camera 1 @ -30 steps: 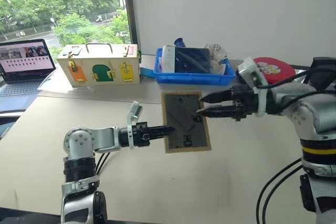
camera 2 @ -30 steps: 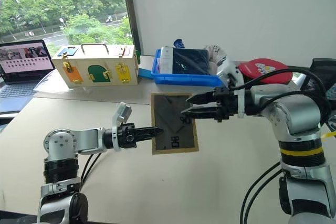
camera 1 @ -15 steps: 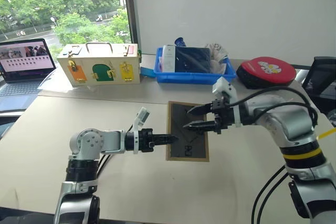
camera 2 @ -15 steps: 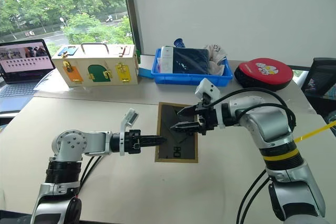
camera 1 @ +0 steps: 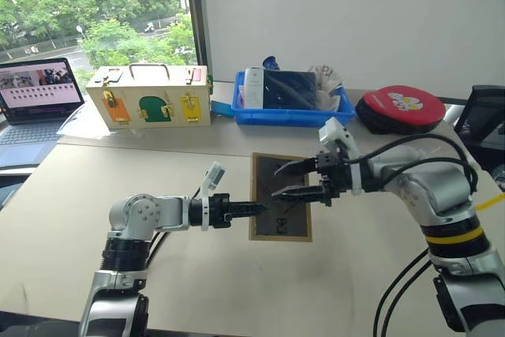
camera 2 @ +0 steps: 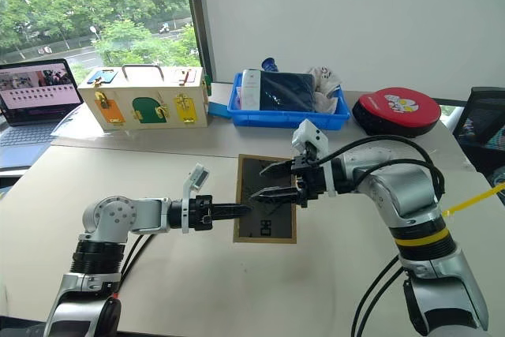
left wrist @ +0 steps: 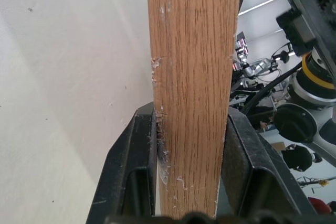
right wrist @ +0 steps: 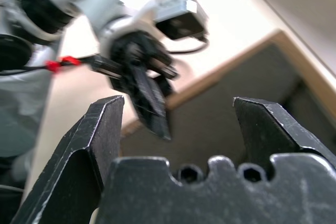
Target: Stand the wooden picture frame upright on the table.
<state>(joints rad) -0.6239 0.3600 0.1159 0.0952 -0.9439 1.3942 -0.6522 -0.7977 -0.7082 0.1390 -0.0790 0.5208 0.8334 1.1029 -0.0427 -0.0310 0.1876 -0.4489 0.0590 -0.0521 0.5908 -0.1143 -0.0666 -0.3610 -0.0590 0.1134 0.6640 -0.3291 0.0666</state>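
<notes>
Left gripper (camera 1: 256, 209) is clamped on the near-left edge of the wooden picture frame (camera 1: 281, 197); the left wrist view shows its two black fingers (left wrist: 131, 166) pressed against both faces of the light-wood rail. Right gripper (camera 1: 293, 181) hangs over the middle of the frame with its jaws spread and nothing between them; the right wrist view looks down past them at the dark grey back board.

Taking the frame as the landmark: it sits back side up on or just above the table (camera 1: 237, 282), roughly centred between the two arms. I cannot tell whether its far edge touches the tabletop. Behind it stands a blue tray (camera 1: 290, 116), behind and to its left a cream box with coloured doors (camera 1: 149, 97), and behind and to its right a red round case (camera 1: 400, 108).

My reading is that the step in hand is getting the fold-out stand open on the back, one arm steadying the frame while the other goes for the stand. The next move seems to call for the right fingertips to catch the stand's free edge and swing it out, without the left grip slipping on the narrow rail. After that the frame needs tipping up onto its bottom edge.
</notes>
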